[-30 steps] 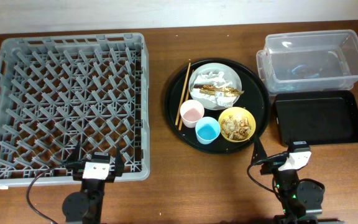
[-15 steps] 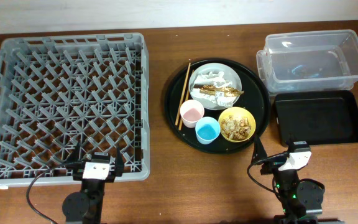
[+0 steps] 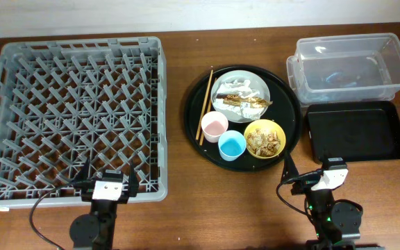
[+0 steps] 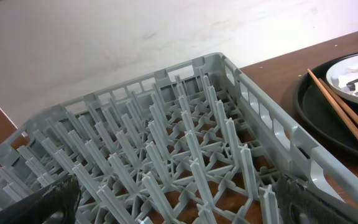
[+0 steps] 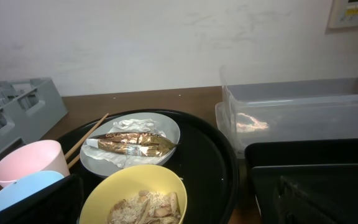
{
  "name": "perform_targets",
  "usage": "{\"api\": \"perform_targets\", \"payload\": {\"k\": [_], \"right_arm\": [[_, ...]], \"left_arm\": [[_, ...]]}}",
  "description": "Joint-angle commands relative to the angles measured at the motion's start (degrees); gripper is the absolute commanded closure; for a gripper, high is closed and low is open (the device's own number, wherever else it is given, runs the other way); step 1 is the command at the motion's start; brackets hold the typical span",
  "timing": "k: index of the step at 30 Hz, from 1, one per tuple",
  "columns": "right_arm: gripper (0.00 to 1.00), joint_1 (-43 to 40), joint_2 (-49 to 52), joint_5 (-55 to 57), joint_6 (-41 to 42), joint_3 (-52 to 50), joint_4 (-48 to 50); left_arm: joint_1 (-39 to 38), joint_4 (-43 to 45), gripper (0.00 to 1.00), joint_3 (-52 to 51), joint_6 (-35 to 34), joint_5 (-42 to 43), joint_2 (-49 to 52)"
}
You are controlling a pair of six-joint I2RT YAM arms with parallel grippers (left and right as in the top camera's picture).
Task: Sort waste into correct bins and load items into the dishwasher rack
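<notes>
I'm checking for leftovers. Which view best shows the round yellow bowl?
Overhead: the whole round yellow bowl, food scraps inside. Right wrist shows the bowl closer but cropped below; left wrist misses it.

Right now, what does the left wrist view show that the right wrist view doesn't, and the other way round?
Only the left wrist view: the inside of the dishwasher rack, with its lattice of upright pegs. Only the right wrist view: the pink cup, blue cup, yellow bowl holding scraps, clear tub and shallow black tray. Both: the chopsticks, part of the plate and the round black tray. The right wrist view catches only a corner of the rack.
</notes>
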Motion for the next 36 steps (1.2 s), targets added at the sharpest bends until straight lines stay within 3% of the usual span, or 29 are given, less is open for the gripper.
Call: {"api": "perform_targets", "payload": {"k": [1, 5, 14, 20, 32, 36], "right_arm": [[0.01, 0.37, -0.39, 0.74, 0.37, -0.31, -0.28], [0.02, 0.37, -0.39, 0.72, 0.37, -0.31, -0.24], [0.02, 0.37, -0.39, -1.9, 0.37, -0.31, 5.81], [0.02, 0.37, -0.39, -6.03, 0.31, 1.09, 9.31], [0.02, 0.37, -0.39, -6.03, -0.31, 8.55, 8.74], [0.02, 0.37, -0.37, -5.99, -4.35, 12.02, 5.31]], "left_arm": [[0.02, -0.28, 0.01, -0.15, -2.45, 0.7, -0.52], [0.02, -0.28, 0.01, -0.15, -7.17, 0.76, -0.52], [0.02, 2.29, 0.0, -0.15, -7.3, 9.73, -0.52], [0.09, 2.54, 0.01, 0.59, -10.27, 9.84, -0.52], [0.09, -1.44, 0.01, 10.56, -10.25, 9.86, 0.59], [0.09, -2.45, 0.01, 14.69, -10.23, 9.86, 4.09]]}}
